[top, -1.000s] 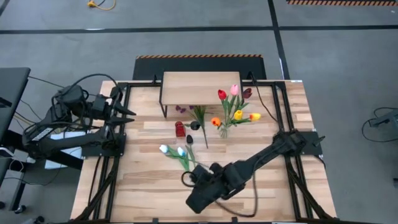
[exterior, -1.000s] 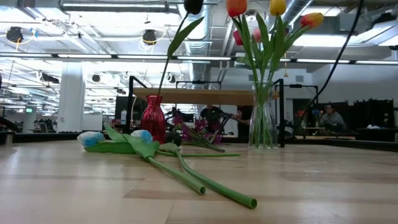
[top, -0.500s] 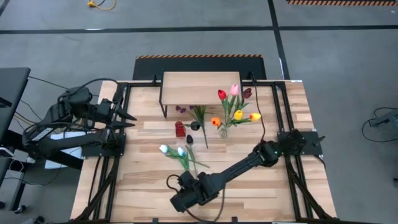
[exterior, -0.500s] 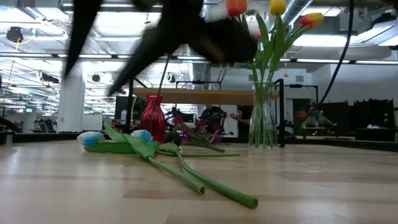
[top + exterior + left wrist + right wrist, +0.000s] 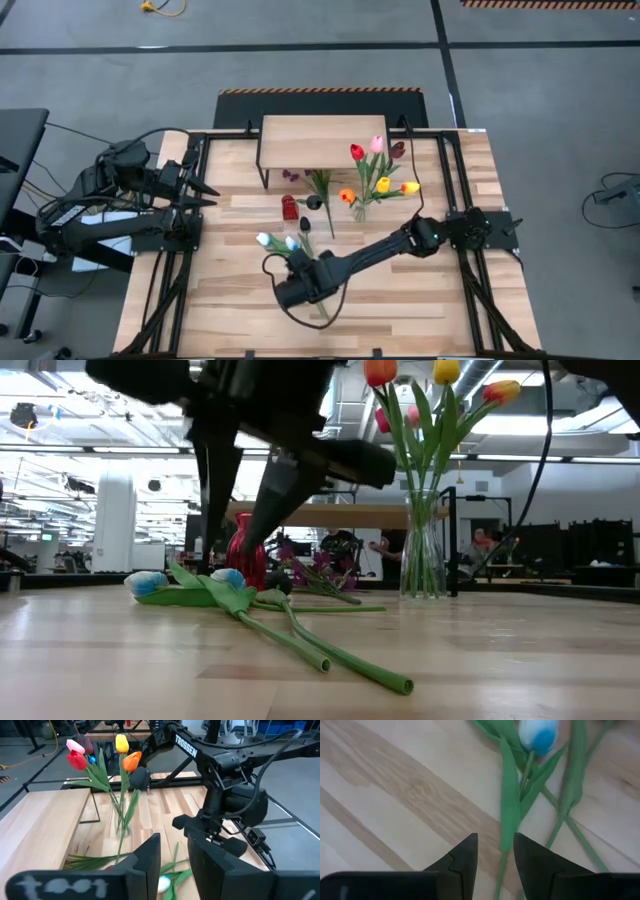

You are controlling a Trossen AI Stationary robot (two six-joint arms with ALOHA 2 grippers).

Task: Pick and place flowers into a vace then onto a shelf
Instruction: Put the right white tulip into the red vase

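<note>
Light plank-wood tabletop [image 5: 440, 300] inside a black metal frame [image 5: 190, 150]. Grey concrete floor [image 5: 540, 90] all around, crossed by dark tape lines; orange-black striped strip [image 5: 318, 91] just behind the table. Yellow cable [image 5: 160, 8] on the floor at the far edge. Dark desk corner [image 5: 18, 130] to the left. Low view: white ceiling with pipes and strip lights [image 5: 120, 410], white pillar [image 5: 113, 520], seated person [image 5: 483, 546] far back.
</note>
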